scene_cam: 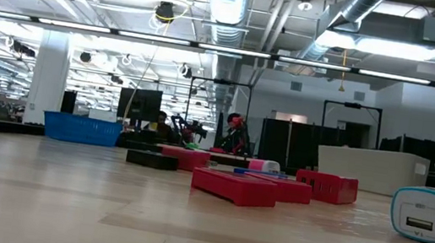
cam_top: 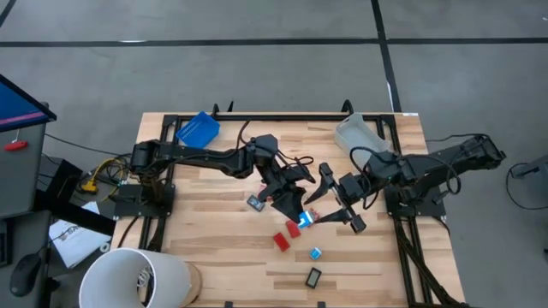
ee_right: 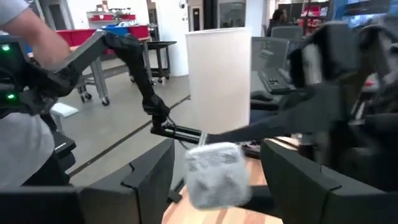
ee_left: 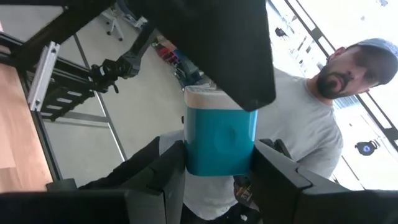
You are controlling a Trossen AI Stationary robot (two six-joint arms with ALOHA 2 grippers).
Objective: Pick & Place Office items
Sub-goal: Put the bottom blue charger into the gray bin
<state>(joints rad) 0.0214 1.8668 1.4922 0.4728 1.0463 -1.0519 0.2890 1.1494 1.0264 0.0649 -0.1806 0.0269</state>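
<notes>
My left gripper (cam_top: 300, 214) reaches in from the table's left to the middle and is shut on a small cyan block with a white end (ee_left: 221, 140), held above the table. My right gripper (cam_top: 321, 204) faces it from the right and is open. Its fingers (ee_right: 149, 177) stand on either side of the same block (ee_right: 214, 174), with a gap on each side. Other office items lie on the wood: two red blocks (cam_top: 282, 240) (cam_top: 294, 228), a small blue piece (cam_top: 315, 253), and two black rectangles (cam_top: 312, 275) (cam_top: 255, 203). My left gripper pinches the cyan block by two opposite sides (ee_left: 191, 158) between its two fingers, at the end away from the white one. The fingers (ee_left: 165, 183) lie level and come from the table's left. The block is lifted clear of the table.
A blue tray (cam_top: 198, 129) sits at the far left corner and a clear bin (cam_top: 358, 133) at the far right. A white bucket (cam_top: 137, 278) stands off the near left corner. A person (ee_left: 311, 124) stands at the near side of the table. In the low view, red blocks (scene_cam: 234, 186) and a cyan-white piece (scene_cam: 424, 214) lie nearby.
</notes>
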